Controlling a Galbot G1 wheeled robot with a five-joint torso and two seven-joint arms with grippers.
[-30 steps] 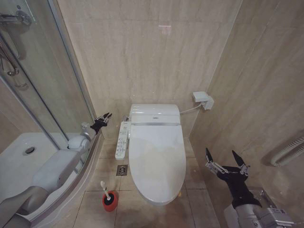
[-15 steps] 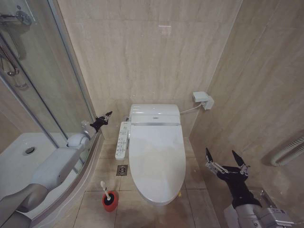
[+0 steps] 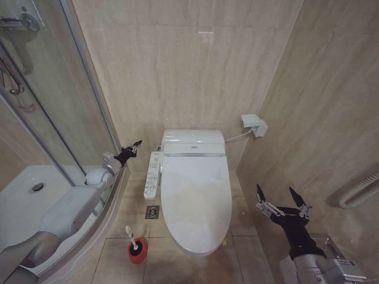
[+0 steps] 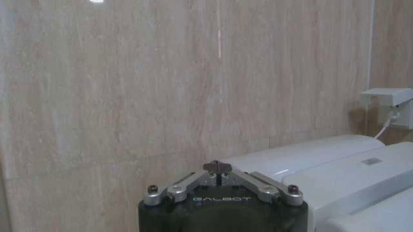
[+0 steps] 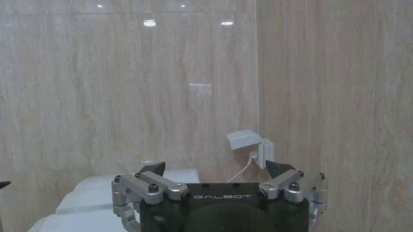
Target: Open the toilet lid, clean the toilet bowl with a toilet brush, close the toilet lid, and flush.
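The toilet lid point(image 3: 196, 198) lies shut over the toilet, so the toilet bowl is hidden beneath it. The toilet brush point(image 3: 130, 235) stands with its white handle up in a small red cup point(image 3: 137, 252) on the floor, left of the toilet's front. My left gripper point(image 3: 131, 151) hovers shut with nothing in it, left of the toilet's rear beside the shower glass; its wrist view shows the joined fingertips point(image 4: 218, 167) and the toilet's white back part point(image 4: 310, 155). My right gripper point(image 3: 282, 198) hangs open and empty, right of the toilet near the side wall, and it also appears in its wrist view point(image 5: 216, 170).
A control panel point(image 3: 153, 174) juts from the toilet's left side, with a floor drain point(image 3: 152, 212) below it. The curved shower glass point(image 3: 65, 118) and white shower tray point(image 3: 23, 195) close off the left. A white wall box point(image 3: 253, 124) with a cable sits right of the toilet's rear. Tiled walls stand close behind and right.
My left arm has shifted slightly, its gripper ending a touch nearer the toilet. The right arm, lid and brush have not moved.
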